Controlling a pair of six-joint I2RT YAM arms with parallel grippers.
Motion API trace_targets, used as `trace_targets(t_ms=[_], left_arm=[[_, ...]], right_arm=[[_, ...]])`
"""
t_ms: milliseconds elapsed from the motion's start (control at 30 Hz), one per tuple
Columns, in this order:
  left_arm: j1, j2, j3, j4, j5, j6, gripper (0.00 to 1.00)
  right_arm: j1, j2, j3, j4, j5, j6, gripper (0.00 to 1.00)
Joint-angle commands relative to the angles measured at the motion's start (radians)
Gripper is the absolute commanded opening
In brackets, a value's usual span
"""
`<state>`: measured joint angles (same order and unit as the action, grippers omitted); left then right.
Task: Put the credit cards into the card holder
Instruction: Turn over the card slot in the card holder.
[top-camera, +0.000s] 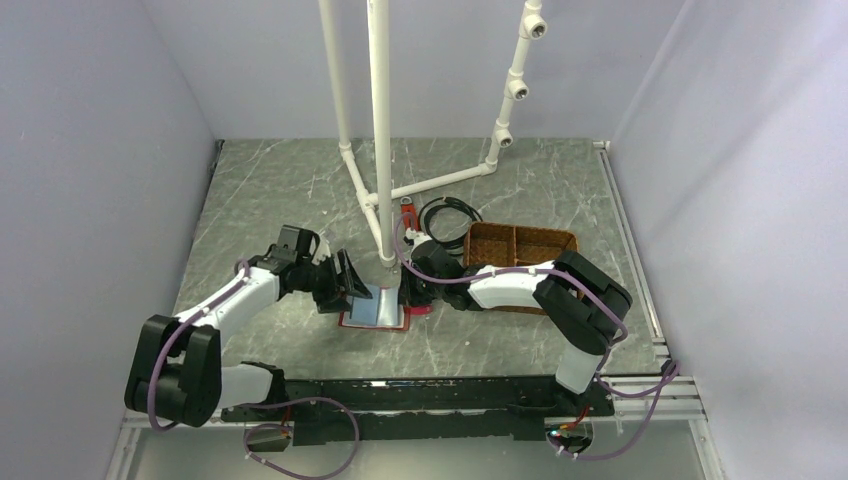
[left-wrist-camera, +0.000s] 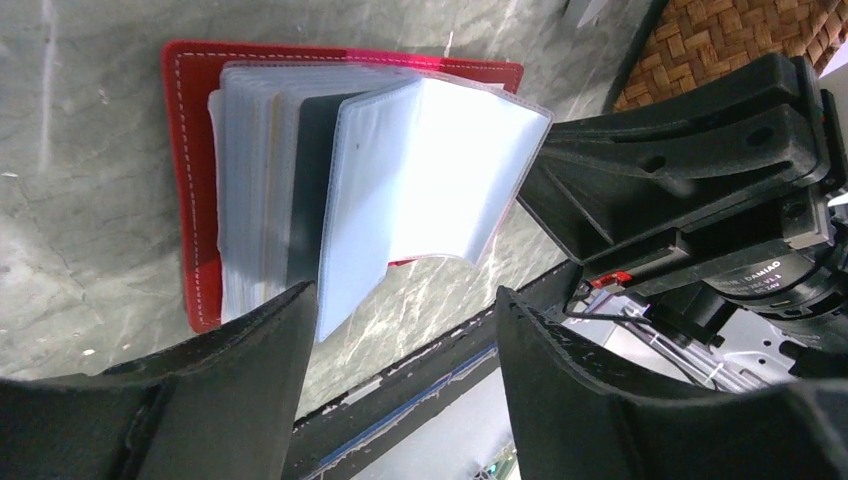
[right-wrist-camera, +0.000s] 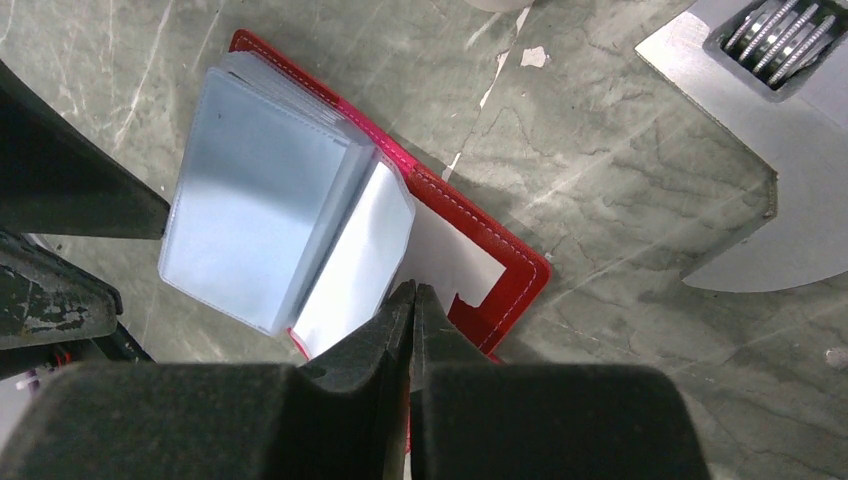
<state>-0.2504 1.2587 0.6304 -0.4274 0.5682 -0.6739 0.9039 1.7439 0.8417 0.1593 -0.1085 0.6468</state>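
Note:
The red card holder (top-camera: 372, 321) lies open on the table between my grippers, its clear pocket pages fanned up. It shows in the left wrist view (left-wrist-camera: 190, 150) and the right wrist view (right-wrist-camera: 510, 265). A white flat piece (right-wrist-camera: 450, 262) lies on its right half; I cannot tell whether it is a credit card or lining. No loose card shows. My left gripper (top-camera: 345, 282) is open and empty (left-wrist-camera: 400, 295), just left of the pages. My right gripper (top-camera: 410, 292) is shut (right-wrist-camera: 412, 290), tips over the holder's right half.
A brown woven divided tray (top-camera: 520, 245) stands right of the holder, under the right arm, and shows in the left wrist view (left-wrist-camera: 720, 40). A white pipe frame (top-camera: 380, 130) rises just behind the holder. A black cable (top-camera: 450, 212) lies by the tray's back left corner.

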Motion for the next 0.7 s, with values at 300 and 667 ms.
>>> trace_targets(t_ms=[300,667], left_arm=[[-0.109,-0.019,-0.028,0.214,0.066,-0.102,0.61],[-0.199,0.19,-0.02,0.402,0.111,-0.179,0.56]], right_arm=[[-0.001,-0.058,-0.05,0.03,0.028,0.005,0.03],[-0.023,-0.186,-0.075,-0.051,0.068,0.0,0.15]])
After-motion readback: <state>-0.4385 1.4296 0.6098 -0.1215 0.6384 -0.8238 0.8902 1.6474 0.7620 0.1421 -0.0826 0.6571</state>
